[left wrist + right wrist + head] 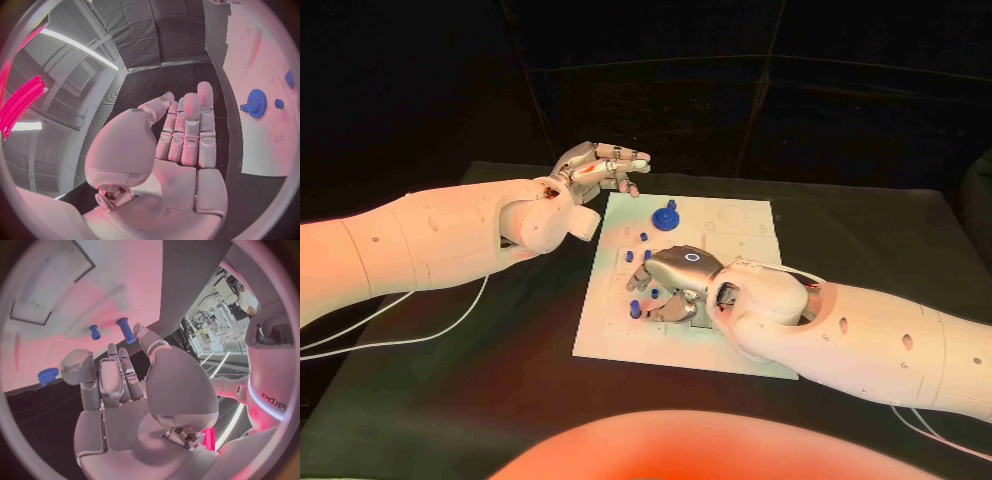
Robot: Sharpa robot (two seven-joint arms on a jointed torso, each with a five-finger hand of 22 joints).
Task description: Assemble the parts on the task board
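the task board [733,225] lies flat in the middle of the black counter [488,390]. the right hand [678,285] sits low over the board's near half, fingers [115,377] drawn in together; they hold no part. small blue pegs [640,258] stand on the board just beside that hand, on its left-arm side. the left hand [596,168] hangs off the board's far corner, above the counter, fingers [190,125] straight, side by side and released, holding nothing. a blue gear [666,215] stands on the board's far half, near the left hand but apart from it.

the left wrist view shows the gear [255,103] toothed, with a small blue peg [279,103] beside it, beyond the fingertips. the right wrist view shows a blue cylinder [125,330] and a smaller peg [94,332] just past the right fingers, and another blue part [47,376] at the board's edge. a white cable [416,335] hangs in a loop from the left arm.
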